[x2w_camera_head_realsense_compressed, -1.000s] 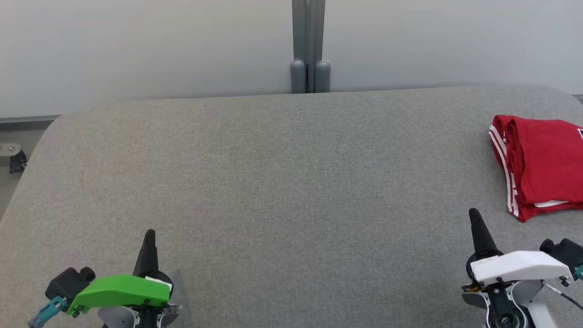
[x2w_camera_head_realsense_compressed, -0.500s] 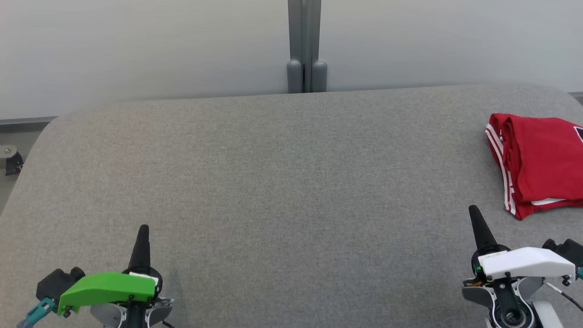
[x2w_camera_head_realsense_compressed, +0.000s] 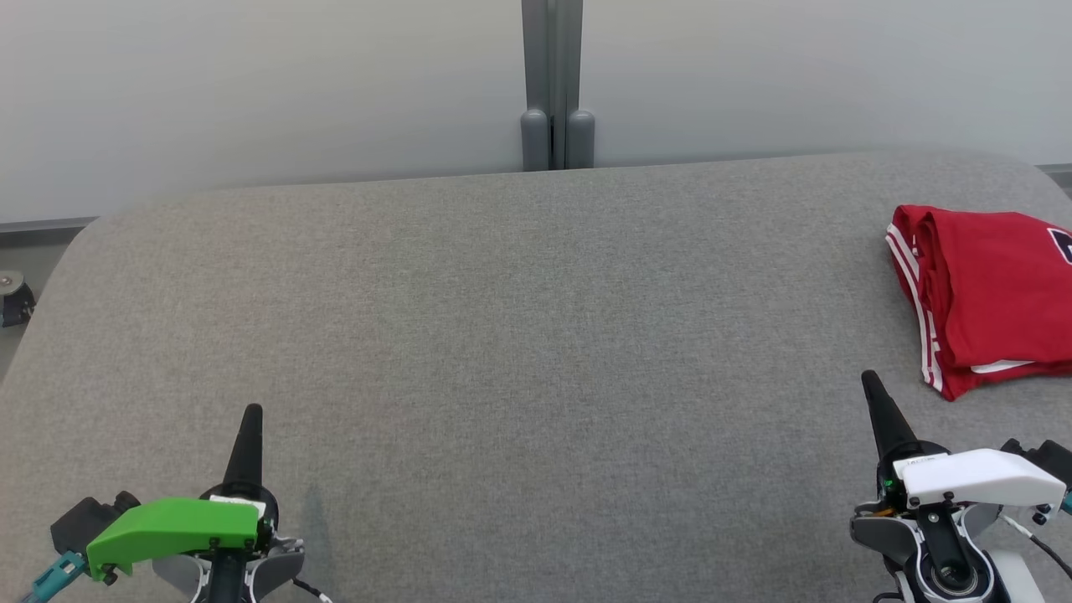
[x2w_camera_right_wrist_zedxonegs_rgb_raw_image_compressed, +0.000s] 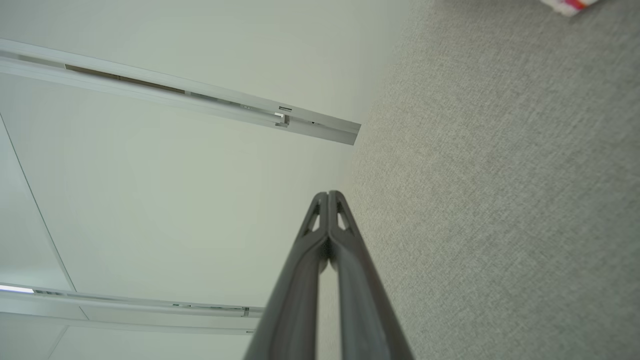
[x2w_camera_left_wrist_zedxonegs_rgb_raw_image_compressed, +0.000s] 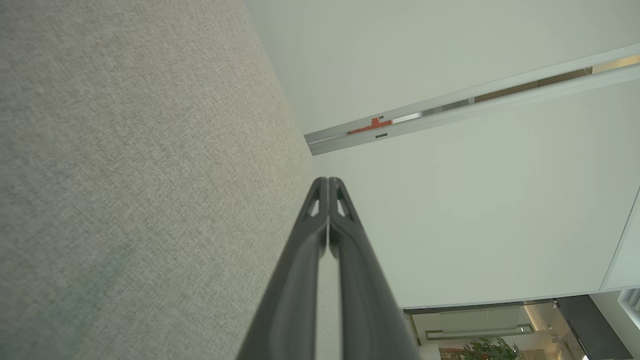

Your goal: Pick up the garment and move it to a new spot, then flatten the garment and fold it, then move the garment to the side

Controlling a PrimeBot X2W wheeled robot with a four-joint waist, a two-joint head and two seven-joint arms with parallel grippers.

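Observation:
A red garment with white side stripes lies folded at the right edge of the grey fabric table; a sliver of it shows in the right wrist view. My left gripper rests at the lower left, shut with nothing in it, its fingers pressed together. At the lower right my right gripper is also shut and empty, fingers together, just below and left of the garment's near corner and apart from it.
A pale wall with a grey vertical post runs behind the table's far edge. A small caster shows on the floor past the table's left edge.
The head camera has shifted, so the whole picture slid left and slightly up. Both grippers sit a little higher in the picture and stay shut. The garment lies as before.

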